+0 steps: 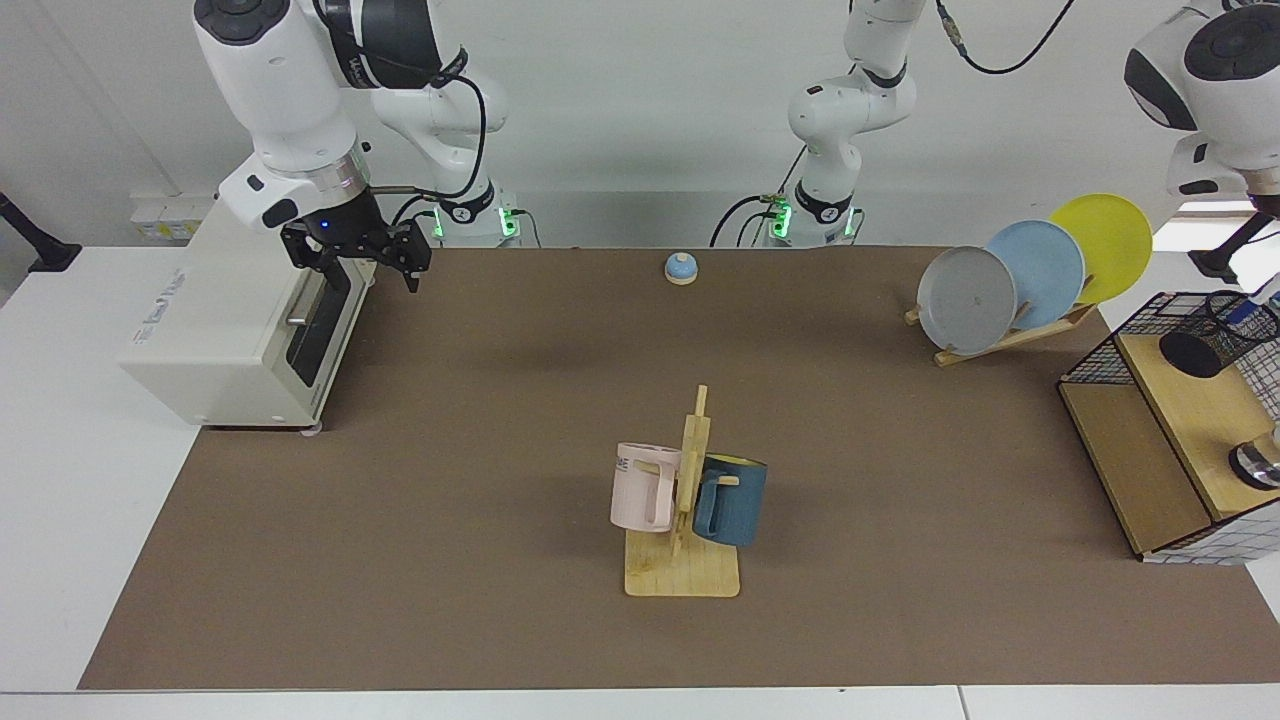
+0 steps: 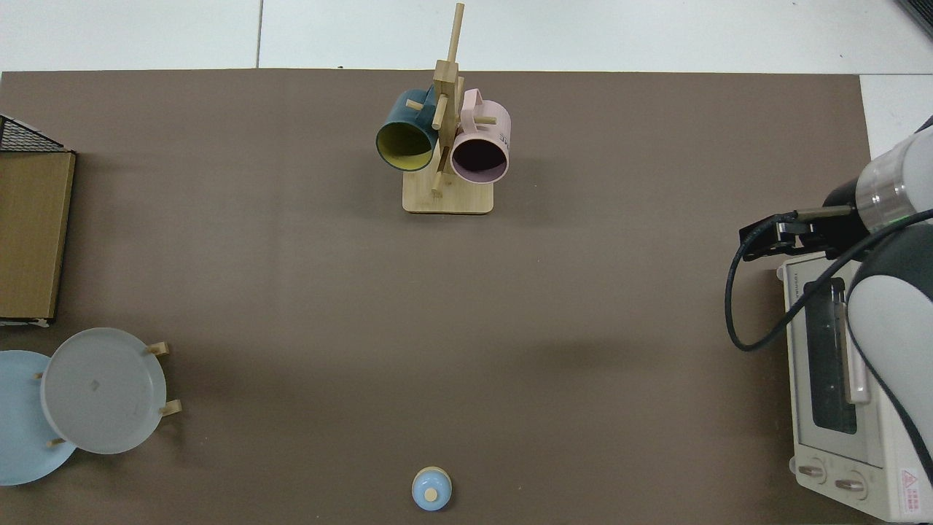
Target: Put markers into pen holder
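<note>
The marker is light, stiff and slick, so you would pinch it mid-barrel; only a pale sliver at the pen holder (image 1: 1218,336) rim, on the wire basket's shelf (image 1: 1190,410), hints where it is. The left gripper (image 1: 1268,205) hangs above the holder at the view's edge, grip hidden. The right gripper (image 1: 355,258) waits over the toaster oven (image 1: 215,330), its fingers spread on nothing.

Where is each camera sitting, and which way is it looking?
Facing view: sits across the table, looking at the robots. Both arms show: the right end effector is open beside the toaster oven, and the left end effector is at the picture's edge above the pen holder.
Top view: sits overhead, looking straight down. Only the right arm shows, by the toaster oven.
Both views share the mug rack, blue bell, grey plate and toaster oven.
</note>
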